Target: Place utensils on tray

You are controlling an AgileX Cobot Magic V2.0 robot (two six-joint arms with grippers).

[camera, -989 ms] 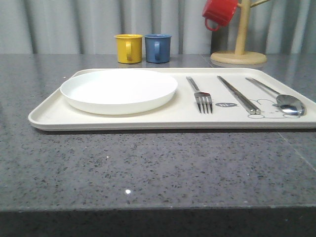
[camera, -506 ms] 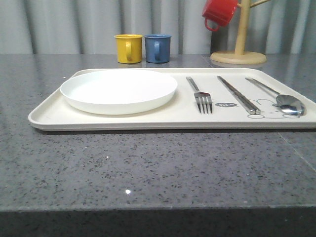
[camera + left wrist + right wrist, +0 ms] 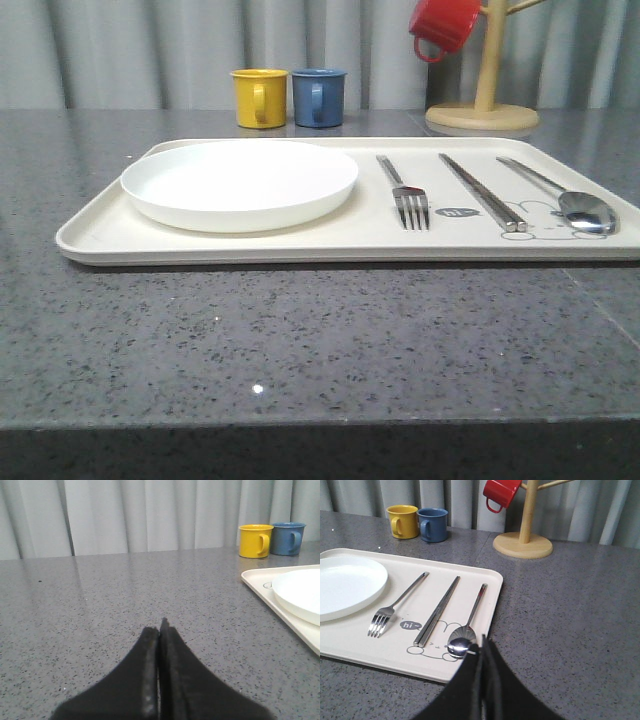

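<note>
The cream tray (image 3: pixel 250 245) lies across the grey counter. On its right half rest a silver fork (image 3: pixel 408 196), a pair of flat chopsticks (image 3: pixel 484 192) and a spoon (image 3: pixel 583 211), side by side, handles pointing away. In the right wrist view the fork (image 3: pixel 390 608), chopsticks (image 3: pixel 438 610) and spoon (image 3: pixel 468 625) lie on the tray (image 3: pixel 370 650); my right gripper (image 3: pixel 483 645) is shut and empty just off the tray's near right corner, by the spoon bowl. My left gripper (image 3: pixel 160 627) is shut and empty over bare counter, left of the tray (image 3: pixel 280 612).
A round white plate (image 3: pixel 240 183) fills the tray's left half. A yellow mug (image 3: pixel 259 98) and a blue mug (image 3: pixel 319 97) stand behind the tray. A wooden mug tree (image 3: pixel 484 105) with a red mug (image 3: pixel 443 24) stands at the back right.
</note>
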